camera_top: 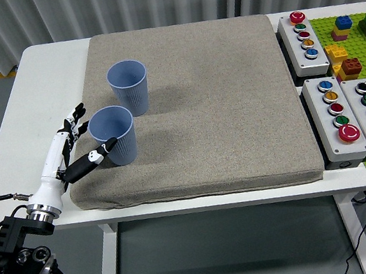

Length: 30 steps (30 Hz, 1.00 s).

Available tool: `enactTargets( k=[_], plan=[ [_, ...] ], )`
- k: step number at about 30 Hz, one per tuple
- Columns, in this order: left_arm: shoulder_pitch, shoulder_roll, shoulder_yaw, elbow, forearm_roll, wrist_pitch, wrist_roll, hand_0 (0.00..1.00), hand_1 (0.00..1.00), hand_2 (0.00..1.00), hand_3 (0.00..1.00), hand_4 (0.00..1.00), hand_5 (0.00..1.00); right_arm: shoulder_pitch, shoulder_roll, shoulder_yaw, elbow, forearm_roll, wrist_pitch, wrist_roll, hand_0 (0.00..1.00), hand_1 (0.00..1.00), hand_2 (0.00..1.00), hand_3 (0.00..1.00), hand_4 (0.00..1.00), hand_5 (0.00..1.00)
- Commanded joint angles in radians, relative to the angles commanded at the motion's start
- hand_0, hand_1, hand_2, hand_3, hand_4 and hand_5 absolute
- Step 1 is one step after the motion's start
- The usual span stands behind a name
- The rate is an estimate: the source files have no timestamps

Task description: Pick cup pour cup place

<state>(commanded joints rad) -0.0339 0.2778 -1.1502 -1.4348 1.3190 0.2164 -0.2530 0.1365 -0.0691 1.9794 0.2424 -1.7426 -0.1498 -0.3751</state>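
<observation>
- Blue near cup [114, 135] stands upright on the grey mat [219, 102], near its left edge.
- I see my left robot hand [79, 142] spread beside it, holding nothing.
- Second cup [129, 87] stands just behind.

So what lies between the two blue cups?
Nothing: in the head view only a narrow strip of bare grey mat separates the near blue cup from the far blue cup.

White table [36, 106]; grey-brown mat [219, 102] covering its middle; three grey button boxes [303, 45] (coloured buttons) at right; green baseplate [358, 42] with toy bricks [344, 22].
</observation>
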Motion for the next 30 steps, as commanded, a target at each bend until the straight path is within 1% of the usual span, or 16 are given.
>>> enactTargets(
  k=[4, 8, 10, 11, 12, 14, 16, 17, 22, 23, 24, 26, 27, 28, 29, 30],
  plan=[
    [0.003, 0.004, -0.007, -0.025, -0.007, 0.0, 0.0, 0.883, 0.894, 0.998, 0.998, 0.998, 0.517, -0.002, 0.0, 0.001, 0.0, -0.001, 0.0, 0.0, 0.641, 0.6, 0.507, 0.578, 0.002, 0.002],
    [-0.005, 0.0, -0.018, -0.038, -0.029, 0.026, -0.009, 0.881, 0.886, 0.998, 0.998, 0.998, 0.531, -0.002, 0.0, 0.002, 0.0, -0.001, -0.001, 0.0, 0.641, 0.6, 0.508, 0.578, 0.002, 0.002],
    [-0.014, -0.005, -0.025, -0.041, -0.072, 0.081, -0.039, 0.881, 0.886, 0.998, 0.998, 0.998, 0.531, -0.001, 0.0, 0.001, -0.001, 0.0, -0.001, 0.0, 0.641, 0.6, 0.508, 0.578, 0.002, 0.002],
    [-0.02, -0.008, -0.033, -0.043, -0.093, 0.102, -0.055, 0.802, 0.805, 0.952, 0.959, 0.998, 0.678, -0.001, 0.0, 0.0, -0.001, 0.002, -0.001, 0.0, 0.641, 0.6, 0.508, 0.577, 0.002, 0.002],
    [-0.024, -0.01, -0.038, -0.044, -0.116, 0.119, -0.068, 0.802, 0.805, 0.952, 0.959, 0.998, 0.678, -0.001, 0.001, -0.001, -0.001, 0.004, -0.002, 0.001, 0.641, 0.6, 0.508, 0.577, 0.002, 0.002],
    [-0.032, -0.015, -0.058, -0.053, -0.17, 0.134, -0.092, 0.802, 0.805, 0.952, 0.959, 0.998, 0.678, -0.001, 0.001, -0.001, -0.001, 0.004, -0.002, 0.001, 0.641, 0.6, 0.508, 0.577, 0.002, 0.002],
    [-0.045, -0.017, -0.083, -0.064, -0.222, 0.125, -0.103, 0.802, 0.805, 0.952, 0.959, 0.998, 0.678, 0.001, 0.0, -0.002, -0.001, 0.006, -0.002, 0.001, 0.641, 0.6, 0.508, 0.577, 0.002, 0.002],
    [-0.053, -0.017, -0.096, -0.069, -0.256, 0.112, -0.105, 0.79, 0.788, 0.933, 0.921, 0.988, 0.826, 0.002, 0.0, -0.003, -0.001, 0.008, -0.003, 0.001, 0.641, 0.6, 0.507, 0.577, 0.002, 0.002],
    [-0.077, -0.023, -0.131, -0.072, -0.417, 0.062, -0.118, 0.79, 0.788, 0.933, 0.921, 0.988, 0.826, 0.004, 0.0, -0.007, -0.002, 0.013, -0.004, 0.002, 0.641, 0.6, 0.507, 0.577, 0.002, 0.002],
    [-0.079, -0.024, -0.134, -0.071, -0.441, 0.055, -0.12, 0.786, 0.781, 0.918, 0.874, 0.899, 0.998, 0.004, 0.0, -0.008, -0.002, 0.014, -0.004, 0.002, 0.641, 0.6, 0.508, 0.577, 0.002, 0.002],
    [-0.081, -0.027, -0.137, -0.066, -0.478, 0.047, -0.126, 0.786, 0.781, 0.918, 0.874, 0.899, 0.998, 0.004, 0.0, -0.008, -0.002, 0.015, -0.004, 0.002, 0.641, 0.6, 0.508, 0.577, 0.002, 0.002],
    [-0.082, -0.031, -0.14, -0.061, -0.521, 0.039, -0.131, 0.786, 0.781, 0.918, 0.874, 0.899, 0.998, 0.005, 0.0, -0.009, -0.002, 0.015, -0.005, 0.002, 0.641, 0.6, 0.508, 0.577, 0.002, 0.002],
    [-0.082, -0.035, -0.141, -0.056, -0.557, 0.023, -0.133, 0.786, 0.781, 0.918, 0.874, 0.899, 0.998, 0.005, 0.001, -0.009, -0.002, 0.015, -0.005, 0.001, 0.641, 0.6, 0.508, 0.577, 0.002, 0.002],
    [-0.082, -0.036, -0.141, -0.055, -0.582, 0.018, -0.134, 0.786, 0.781, 0.918, 0.874, 0.899, 0.998, 0.005, 0.001, -0.009, -0.002, 0.015, -0.005, 0.001, 0.641, 0.6, 0.508, 0.577, 0.002, 0.002],
    [-0.083, -0.039, -0.142, -0.049, -0.607, 0.005, -0.133, 0.782, 0.774, 0.904, 0.854, 0.867, 0.998, 0.005, 0.001, -0.008, -0.002, 0.014, -0.005, 0.001, 0.641, 0.6, 0.508, 0.577, 0.002, 0.002],
    [-0.083, -0.042, -0.143, -0.044, -0.638, -0.007, -0.133, 0.782, 0.774, 0.904, 0.854, 0.867, 0.998, 0.005, 0.001, -0.008, -0.002, 0.014, -0.005, 0.001, 0.641, 0.6, 0.508, 0.577, 0.002, 0.002]
  ],
)
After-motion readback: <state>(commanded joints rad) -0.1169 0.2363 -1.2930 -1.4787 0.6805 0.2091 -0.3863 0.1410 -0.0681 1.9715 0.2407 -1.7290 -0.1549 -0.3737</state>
